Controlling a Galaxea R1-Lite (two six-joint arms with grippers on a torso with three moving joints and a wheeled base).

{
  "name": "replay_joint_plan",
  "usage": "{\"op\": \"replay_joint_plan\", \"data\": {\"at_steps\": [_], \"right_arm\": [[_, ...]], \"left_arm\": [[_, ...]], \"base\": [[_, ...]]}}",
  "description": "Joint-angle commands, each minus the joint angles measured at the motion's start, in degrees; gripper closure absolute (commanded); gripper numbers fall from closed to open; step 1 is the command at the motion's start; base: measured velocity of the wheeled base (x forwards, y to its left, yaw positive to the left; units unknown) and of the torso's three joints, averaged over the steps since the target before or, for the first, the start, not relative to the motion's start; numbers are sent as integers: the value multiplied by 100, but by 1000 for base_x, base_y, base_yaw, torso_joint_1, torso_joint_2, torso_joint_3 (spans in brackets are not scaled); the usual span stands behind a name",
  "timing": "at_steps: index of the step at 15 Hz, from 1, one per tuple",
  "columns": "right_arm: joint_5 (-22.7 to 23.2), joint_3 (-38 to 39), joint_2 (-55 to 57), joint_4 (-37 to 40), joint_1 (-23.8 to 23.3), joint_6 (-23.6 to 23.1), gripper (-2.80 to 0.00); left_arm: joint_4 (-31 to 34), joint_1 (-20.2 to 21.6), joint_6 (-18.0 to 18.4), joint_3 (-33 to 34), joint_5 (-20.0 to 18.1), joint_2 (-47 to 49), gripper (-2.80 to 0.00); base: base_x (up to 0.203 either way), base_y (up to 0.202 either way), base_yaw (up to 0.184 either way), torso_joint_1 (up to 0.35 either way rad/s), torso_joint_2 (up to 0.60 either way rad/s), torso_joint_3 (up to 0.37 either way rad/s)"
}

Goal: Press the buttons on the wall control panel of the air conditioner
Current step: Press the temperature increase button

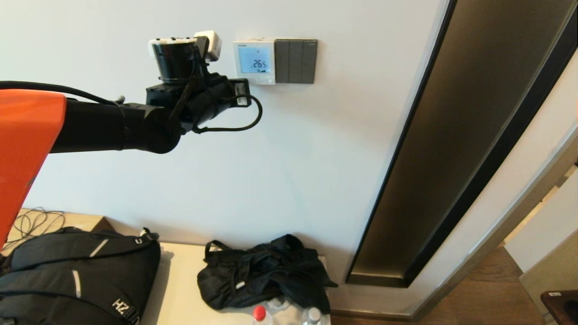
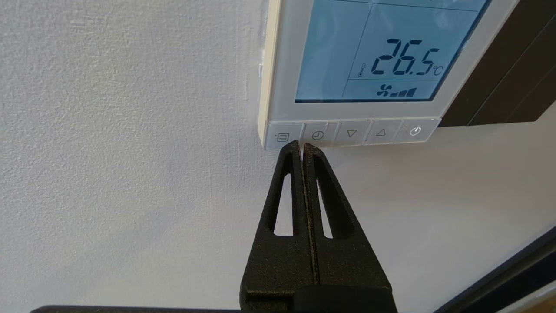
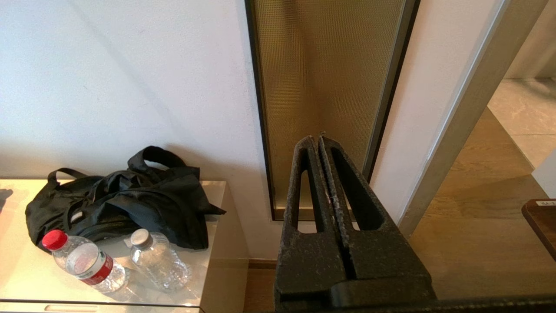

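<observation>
The white wall control panel (image 1: 254, 61) with a blue screen reading 26.5 hangs on the wall; it also shows in the left wrist view (image 2: 382, 56). Its row of pale buttons (image 2: 352, 132) runs along the bottom edge (image 1: 259, 81). My left gripper (image 2: 302, 146) is shut and empty. Its tips sit at the row's lower edge, between the menu key (image 2: 282, 137) and the clock key (image 2: 318, 135). In the head view the left gripper (image 1: 246, 88) is raised just below and to the left of the panel. My right gripper (image 3: 318, 140) is shut and empty, held low.
A dark grey three-rocker switch plate (image 1: 295, 61) adjoins the panel's right side. A tall dark bronze mesh panel (image 1: 451, 149) runs down the wall to the right. Below, a cabinet top (image 1: 180, 280) holds a black backpack (image 1: 76, 275), a black bag (image 1: 264, 271) and two bottles (image 3: 82, 261).
</observation>
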Motion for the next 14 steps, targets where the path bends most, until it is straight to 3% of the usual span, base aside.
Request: {"op": "replay_joint_plan", "data": {"at_steps": [1,14], "right_arm": [[3,9,9,0,0,-3,0],[3,8,9,0,0,-3,0]], "left_arm": [[-35,-8,-4,-5,4,31,0],[-8,-86,5,-93,13,93,0]], "base": [[0,0,0,0,0,0],[0,0,0,0,0,0]]}}
